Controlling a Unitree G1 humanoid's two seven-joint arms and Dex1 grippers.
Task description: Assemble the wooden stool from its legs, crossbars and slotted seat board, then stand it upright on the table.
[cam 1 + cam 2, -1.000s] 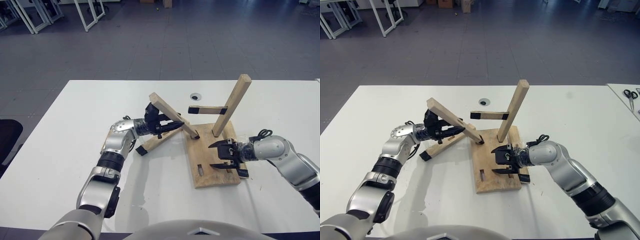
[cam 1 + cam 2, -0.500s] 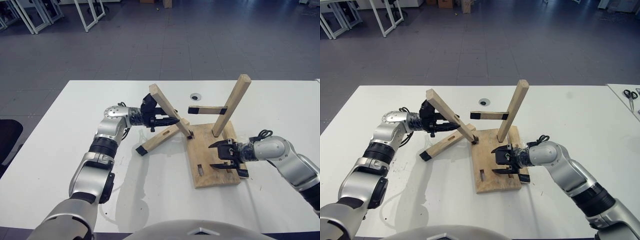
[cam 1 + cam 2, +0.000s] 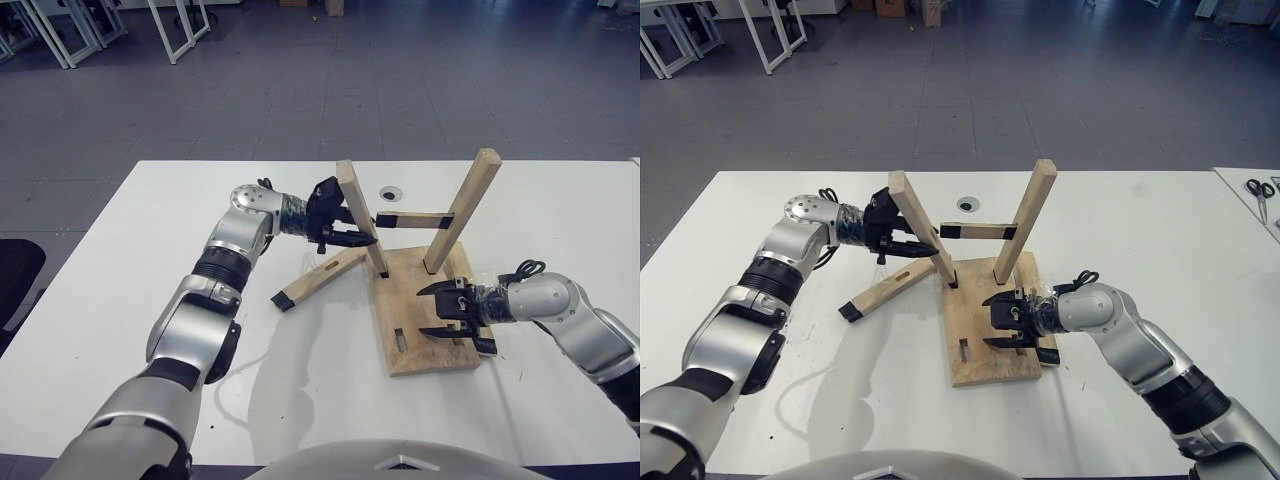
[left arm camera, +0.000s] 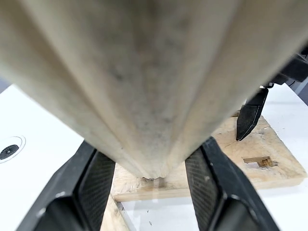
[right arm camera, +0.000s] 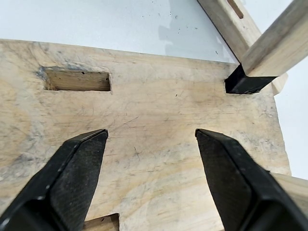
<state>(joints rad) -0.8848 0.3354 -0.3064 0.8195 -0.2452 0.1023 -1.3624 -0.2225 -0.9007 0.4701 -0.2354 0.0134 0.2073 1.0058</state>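
White counter point(image 3: 130, 260), open hall | left fingers point(image 4: 96, 185) clamped on leg point(image 3: 350, 185), foot at seat board point(image 3: 410, 355) slot | right fingers point(image 5: 77, 168) apart, over it | judge: square leg upright before pressing home

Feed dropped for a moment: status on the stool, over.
Left hand shut on a leg, foot at a seat board slot. Right hand open over the board. Second leg with crossbar stands slotted; third leg lies on table beside.
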